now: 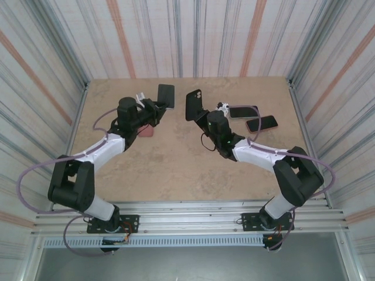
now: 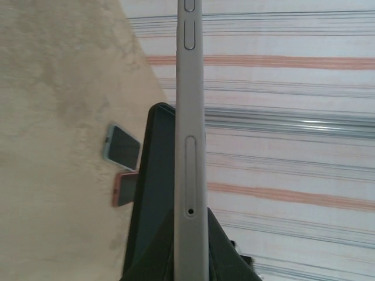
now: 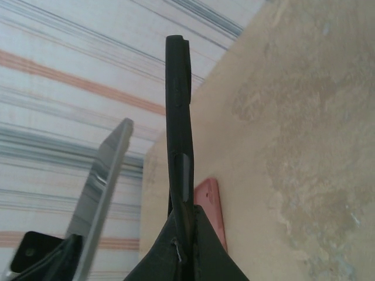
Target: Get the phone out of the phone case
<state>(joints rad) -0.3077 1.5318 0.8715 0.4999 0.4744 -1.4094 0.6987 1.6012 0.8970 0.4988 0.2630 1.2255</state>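
Grey along its edge, the phone (image 1: 166,95) stands up at the upper left of the middle, pinched tight in the left hand (image 1: 159,107). To its right, not touching it, the right hand (image 1: 203,116) squeezes the black phone case (image 1: 193,104) above the tan surface (image 1: 176,170).
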